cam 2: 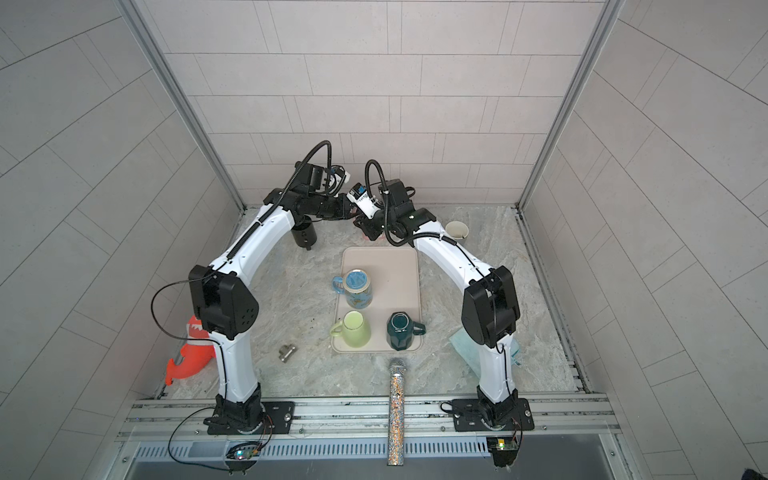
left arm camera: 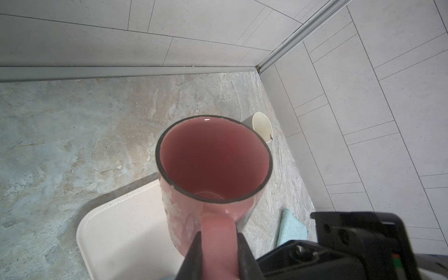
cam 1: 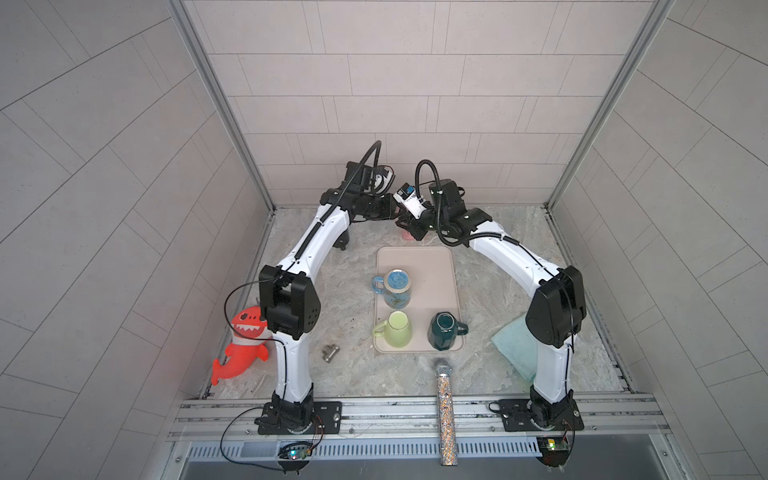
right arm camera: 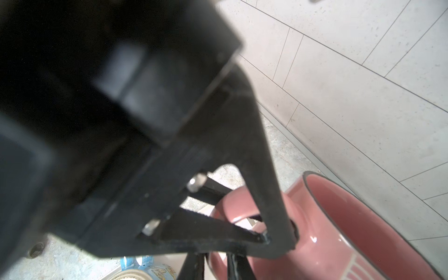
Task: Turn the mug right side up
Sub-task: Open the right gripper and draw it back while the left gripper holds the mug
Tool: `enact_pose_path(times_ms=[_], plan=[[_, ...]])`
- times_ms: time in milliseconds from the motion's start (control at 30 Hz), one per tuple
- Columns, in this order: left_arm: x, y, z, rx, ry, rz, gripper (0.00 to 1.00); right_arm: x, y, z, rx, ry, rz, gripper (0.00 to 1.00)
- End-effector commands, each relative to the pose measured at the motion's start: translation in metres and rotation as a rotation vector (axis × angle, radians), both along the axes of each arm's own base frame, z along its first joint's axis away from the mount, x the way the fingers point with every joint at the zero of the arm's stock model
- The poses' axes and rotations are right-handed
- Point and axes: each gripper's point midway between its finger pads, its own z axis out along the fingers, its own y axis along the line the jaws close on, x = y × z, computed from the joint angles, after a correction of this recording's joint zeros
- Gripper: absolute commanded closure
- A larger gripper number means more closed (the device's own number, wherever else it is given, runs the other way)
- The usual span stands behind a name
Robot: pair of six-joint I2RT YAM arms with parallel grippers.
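Observation:
The pink mug hangs in the air over the far end of the tray, mouth up and tilted toward the left wrist camera. My left gripper is shut on its handle, one finger on each side. In both top views only a sliver of the mug shows under the two wrists. My right gripper is beside the mug's lower body. Its fingers stand a narrow gap apart with pink showing between them. The left gripper's finger hides their tips, so whether they hold anything is unclear.
The beige tray carries a blue mug, a light green mug and a dark green mug. Around it lie an orange shark toy, a glitter microphone, a teal cloth and a white cup.

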Motion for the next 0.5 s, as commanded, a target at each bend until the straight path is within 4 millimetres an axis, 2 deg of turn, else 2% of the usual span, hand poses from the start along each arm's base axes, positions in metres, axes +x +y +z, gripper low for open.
enact_pose_path(times_ms=[0, 467], plan=[[0.0, -0.008, 0.023, -0.062, -0.048, -0.047, 1.0, 0.013, -0.025, 0.032, 0.011, -0.1, -0.095, 0.82], [0.015, 0.003, 0.016, -0.053, -0.05, -0.012, 1.0, 0.007, -0.031, 0.03, 0.0, -0.092, -0.104, 0.82]])
